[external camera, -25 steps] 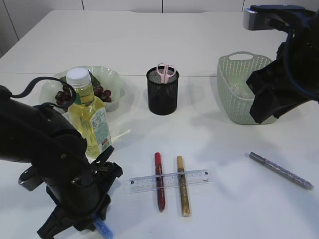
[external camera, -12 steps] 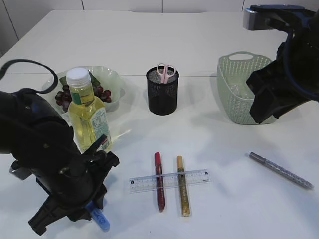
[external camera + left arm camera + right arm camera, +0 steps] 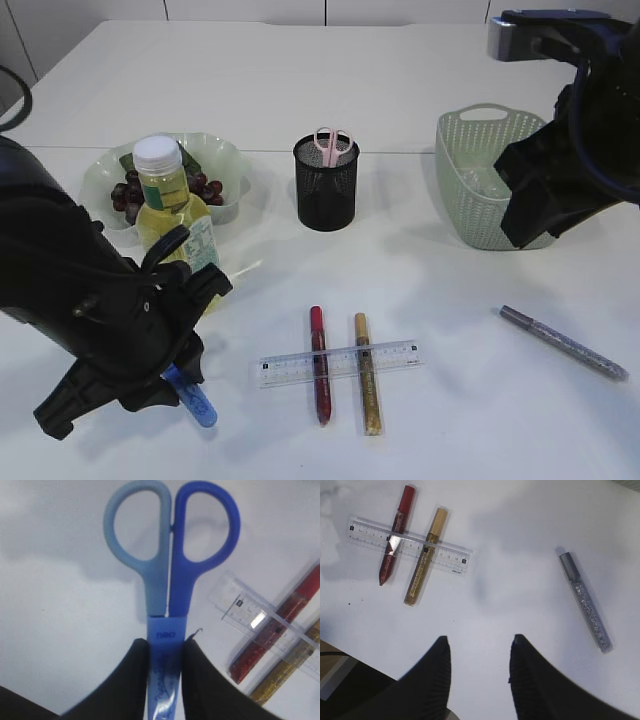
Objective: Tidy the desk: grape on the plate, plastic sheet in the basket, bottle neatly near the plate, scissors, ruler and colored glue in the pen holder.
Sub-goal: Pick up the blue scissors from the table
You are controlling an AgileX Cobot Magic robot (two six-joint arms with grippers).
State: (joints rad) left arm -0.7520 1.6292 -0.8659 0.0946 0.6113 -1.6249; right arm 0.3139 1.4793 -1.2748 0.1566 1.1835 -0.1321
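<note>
My left gripper (image 3: 165, 647) is shut on the blue scissors (image 3: 170, 555) by their sheathed blades, handles pointing away; they also show in the exterior view (image 3: 192, 396), lifted above the table at front left. The clear ruler (image 3: 340, 362) lies across a red glue pen (image 3: 319, 362) and a gold glue pen (image 3: 366, 370). A silver glue pen (image 3: 563, 341) lies at right. The black mesh pen holder (image 3: 326, 185) holds pink scissors (image 3: 333, 140). The bottle (image 3: 176, 225) stands in front of the plate (image 3: 228, 165) with grapes (image 3: 205, 187). My right gripper (image 3: 479, 647) is open and empty, high above the table.
A green basket (image 3: 478, 175) stands at back right, partly behind my right arm, with something clear inside. The ruler (image 3: 410, 546), red pen (image 3: 395, 535), gold pen (image 3: 424, 555) and silver pen (image 3: 585, 602) show in the right wrist view.
My left arm has risen and drawn back to the left, lifting the blue scissors off the table. The right arm has not moved.
</note>
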